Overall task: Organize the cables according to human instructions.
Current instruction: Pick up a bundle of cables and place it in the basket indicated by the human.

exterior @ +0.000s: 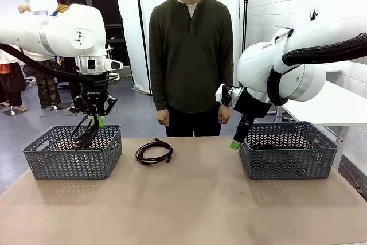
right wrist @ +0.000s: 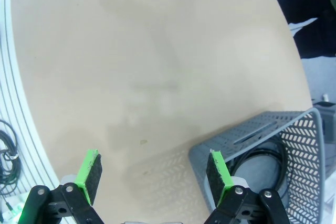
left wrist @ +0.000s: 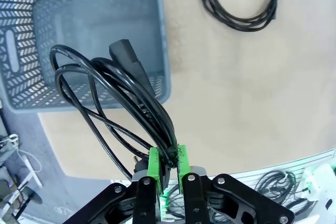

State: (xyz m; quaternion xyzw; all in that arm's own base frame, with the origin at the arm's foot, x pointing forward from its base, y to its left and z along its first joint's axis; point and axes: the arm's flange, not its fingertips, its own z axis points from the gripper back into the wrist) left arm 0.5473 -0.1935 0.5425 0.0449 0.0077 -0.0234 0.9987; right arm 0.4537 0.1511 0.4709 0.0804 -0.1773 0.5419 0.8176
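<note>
My left gripper (exterior: pixel 93 121) is shut on a coiled black cable (exterior: pixel 85 134) that hangs over the left grey basket (exterior: pixel 71 162). In the left wrist view the same gripper (left wrist: pixel 168 164) pinches that cable (left wrist: pixel 113 90), whose chunky plug dangles above the basket (left wrist: pixel 157 35). A second coiled cable (exterior: pixel 153 152) (left wrist: pixel 239 1) lies on the table between the baskets. My right gripper (exterior: pixel 237 137) (right wrist: pixel 154 176) is open with nothing in it, beside the left wall of the right basket (exterior: pixel 288 159). Another cable (right wrist: pixel 269 157) lies inside that basket (right wrist: pixel 247 137). The human (exterior: pixel 191 55) stands at the far side, arms down.
The tan tabletop (exterior: pixel 183 205) is bare in front of the baskets. Spare cables (right wrist: pixel 6 150) can be seen beyond the table's edge. People stand far back at the left.
</note>
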